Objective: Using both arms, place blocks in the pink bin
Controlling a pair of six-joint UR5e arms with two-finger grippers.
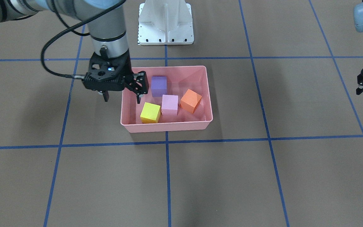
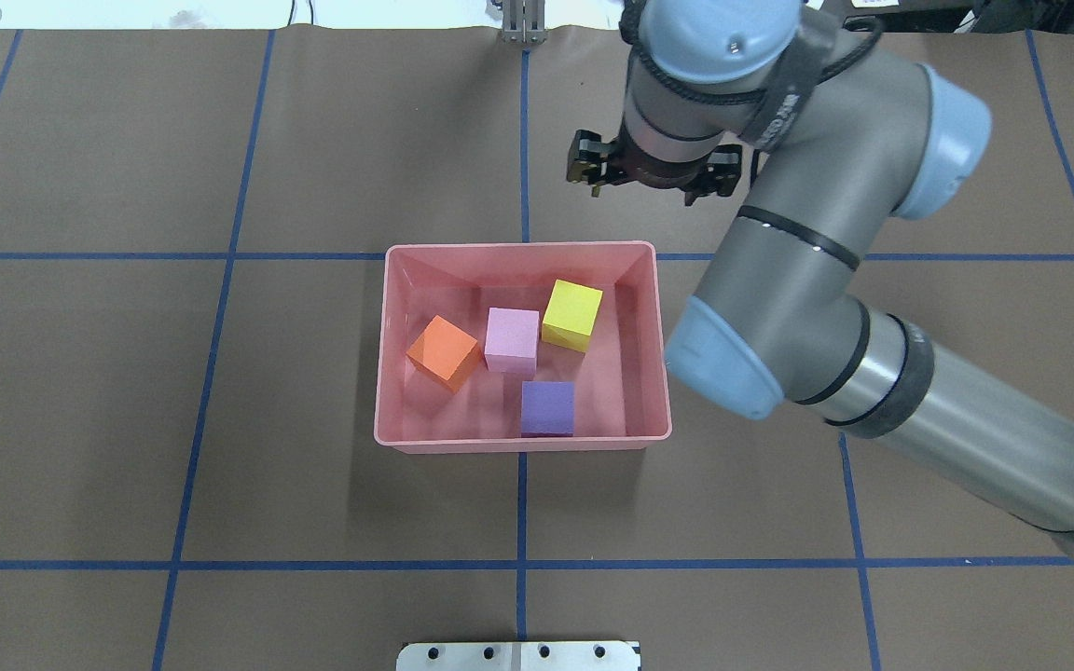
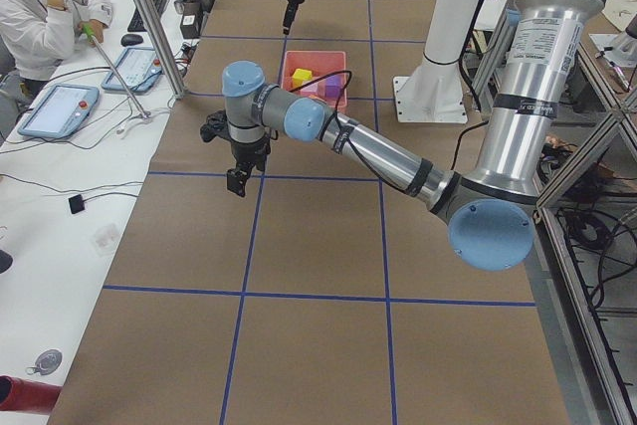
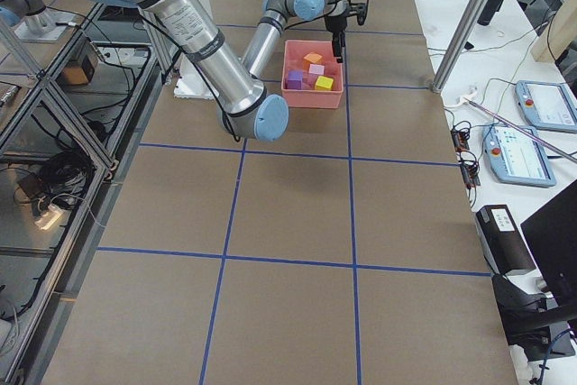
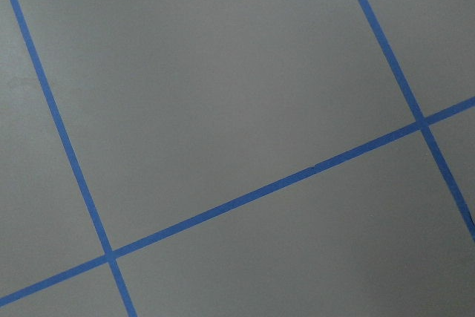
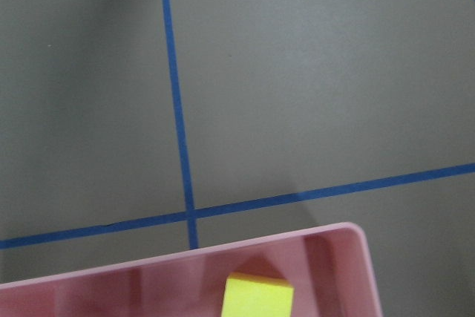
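**All four blocks in bin; R gripper open above its right end**

Brown paper-covered table (image 1: 232, 176) w/ blue tape grid. The white pedestal base (image 1: 165, 25) sits at the robot's edge.

The pink bin (image 1: 165, 127) is mid-table, just in front of the base. All four blocks lie inside on its floor:
- Purple block (image 1: 158, 85): by the wall nearest the robot.
- Light pink block (image 1: 169, 104): mid-bin, just beyond the purple one.
- Yellow block (image 1: 150, 113): just beside the pink one on the robot's right, toward the far wall.
- Orange block (image 1: 191, 101): on the pink one's other side, close to it and turned askew to the walls.

The right gripper (image 1: 122, 98) points straight down and hangs above the bin's right end. Its fingers are spread wide w/ nothing between them. In the front view one finger (image 1: 138, 98) shows over the bin interior and the other outside the wall. The R wrist cam looks down on the bin's rim and the top of the yellow block.

The left gripper (image 3: 237, 184) hangs over bare table far to the robot's left, well apart from the bin. The front view's edge cuts it off, but it is wide open. The L wrist cam shows only paper and tape.
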